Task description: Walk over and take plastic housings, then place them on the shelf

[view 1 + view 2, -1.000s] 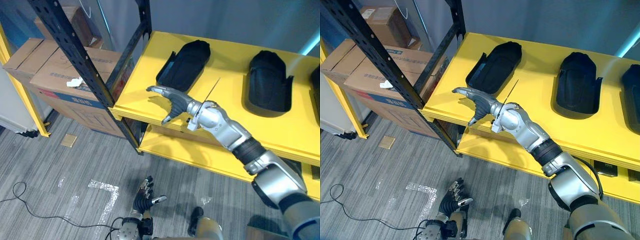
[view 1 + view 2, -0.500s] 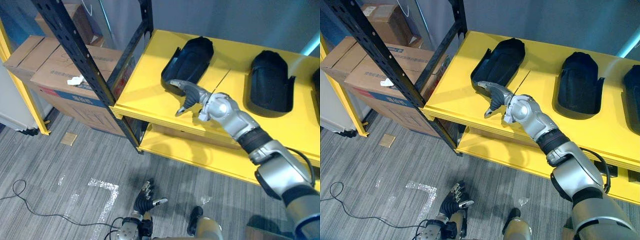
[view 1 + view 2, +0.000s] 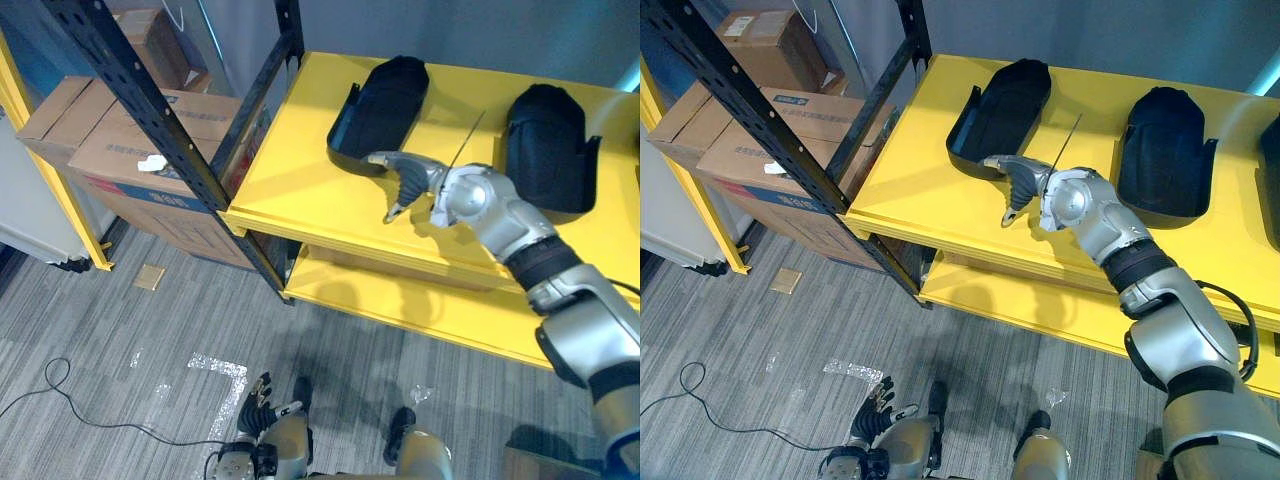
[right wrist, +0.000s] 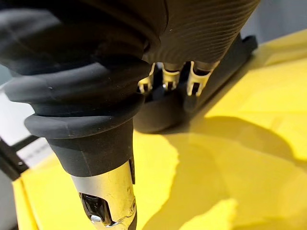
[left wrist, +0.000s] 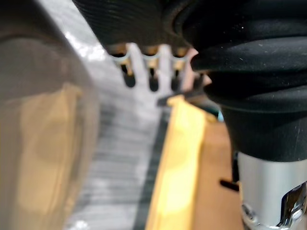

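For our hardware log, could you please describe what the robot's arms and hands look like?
The right arm is rounded silver-grey casing with a black ribbed band further up the arm. The right hand has silver fingers with dark tips, and a dark ribbed cover over its back and wrist. The left hand looks the same.

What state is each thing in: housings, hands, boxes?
left housing: lying on yellow shelf, not held
middle housing: lying on shelf, untouched
third housing: on shelf, cut off at the edge
right hand: open, empty, at left housing's near end
left hand: open, empty, hanging low
cardboard boxes: closed
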